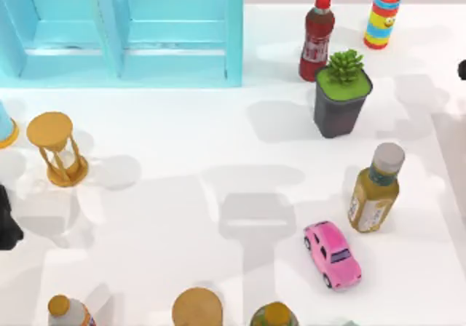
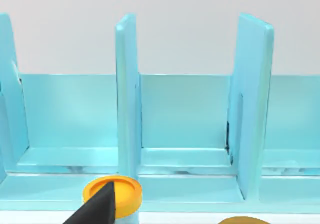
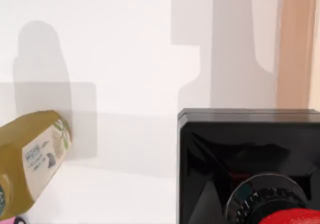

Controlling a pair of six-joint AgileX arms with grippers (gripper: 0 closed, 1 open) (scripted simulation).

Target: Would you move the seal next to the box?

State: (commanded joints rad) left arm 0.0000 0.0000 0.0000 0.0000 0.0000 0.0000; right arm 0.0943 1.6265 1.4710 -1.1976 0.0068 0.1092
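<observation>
The seal (image 3: 250,154) looms close in the right wrist view, a black square block with a ribbed collar and a glossy red knob (image 3: 295,217) at the picture's lower edge. The white table lies beyond it, and an olive bottle (image 3: 30,159) stands off to one side. The box (image 1: 124,42) is a light blue open shelf with upright dividers at the table's back left, and it faces the left wrist camera (image 2: 190,114). A bit of my right arm (image 1: 462,70) shows at the right edge. My left gripper (image 1: 6,228) is parked at the left edge.
Back right stand a dark red bottle (image 1: 316,38), a striped stacking toy (image 1: 381,19) and a potted succulent (image 1: 342,93). The olive bottle (image 1: 375,189) and a pink car (image 1: 333,254) sit on the right. A wooden hourglass (image 1: 57,150) stands left; several bottle tops line the front edge.
</observation>
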